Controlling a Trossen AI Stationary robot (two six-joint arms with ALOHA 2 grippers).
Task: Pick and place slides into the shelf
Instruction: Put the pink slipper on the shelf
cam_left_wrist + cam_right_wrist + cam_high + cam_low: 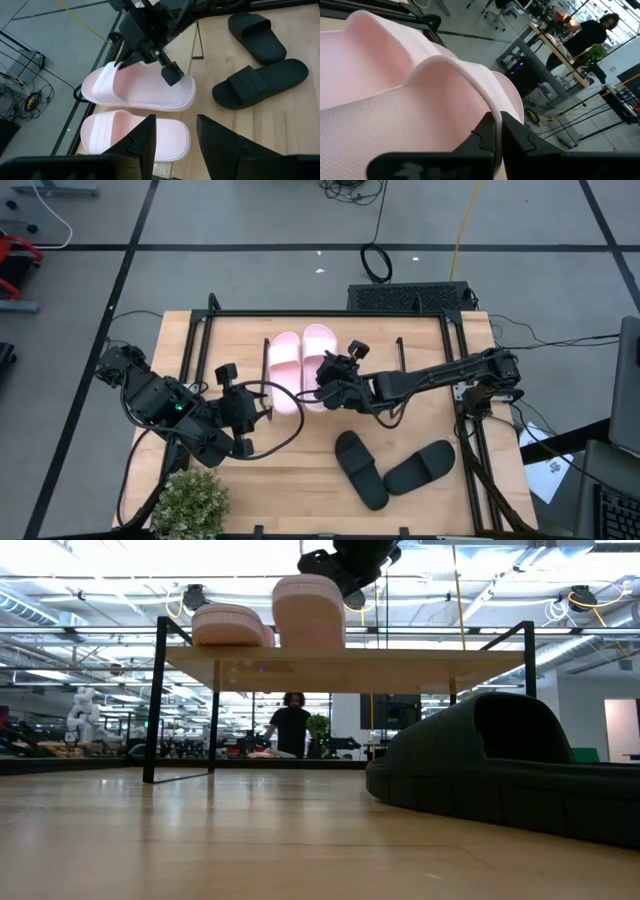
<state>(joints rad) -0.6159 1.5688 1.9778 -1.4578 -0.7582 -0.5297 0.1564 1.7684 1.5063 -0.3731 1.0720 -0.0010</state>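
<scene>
Two light pink slides are side by side at the shelf (385, 350), only the left one resting on its wooden board (340, 665). My right gripper (326, 383) is shut on the right one (320, 355), reaching in from the table's right. The left pink slide (284, 365) lies free. Two black slides (360, 470) (420, 465) rest flat on the tabletop toward the near right. My left gripper (175, 135) hovers open and empty left of the shelf, its fingers aimed at the pink pair. My right gripper pinches the thin edge of the pink slide's strap (492, 117) between its two shut fingers. In the left wrist view the fingers (125, 60) come slanting down onto the strap from above. In the low view the held slide (308, 610) has its heel end raised off the shelf board.
A potted plant (190, 505) stands at the near left corner. Black frame rails (190, 360) run along the table's sides. One black slide (510, 770) lies close to the low camera. A person (290, 725) stands far behind the table.
</scene>
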